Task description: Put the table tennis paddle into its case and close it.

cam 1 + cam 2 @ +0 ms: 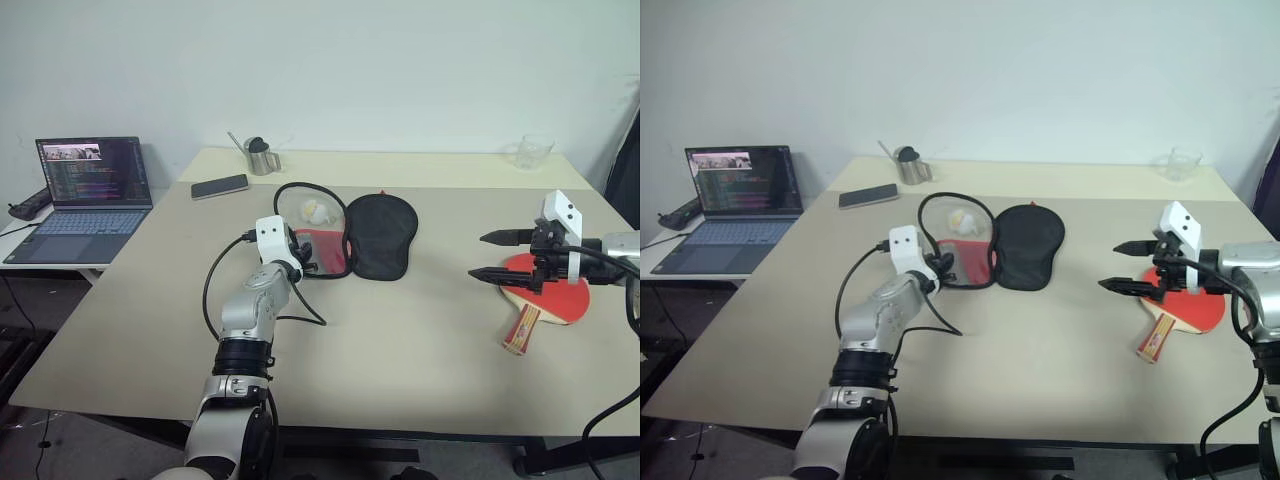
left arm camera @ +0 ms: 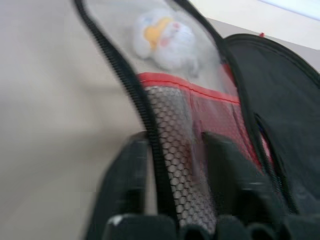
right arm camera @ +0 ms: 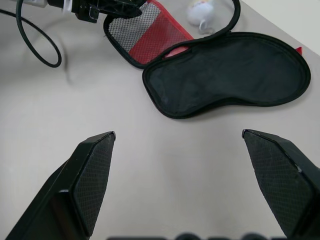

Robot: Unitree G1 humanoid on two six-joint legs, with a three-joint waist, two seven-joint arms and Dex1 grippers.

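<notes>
Case lying unzipped, paddle apart on the table

Head views: its case [image 1: 360,235] is spread open mid-table [image 1: 400,340]; the table tennis paddle [image 1: 548,292] lies well apart (beneath the right gripper [image 1: 1125,267], jaws spread wide, empty).

Left wrist view: the left gripper [image 2: 172,150] straddles the case's zip edge, fingers parted around it.

Right wrist view: the case is seen ahead.

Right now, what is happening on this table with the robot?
The robot is working on packing a paddle into its case. The case lies unzipped and spread open in the middle of the table. The left gripper is at the edge of the mesh half, its fingers on either side of the zip edge. The right gripper hovers wide open above the paddle, which lies on the table, not yet picked up.
</notes>
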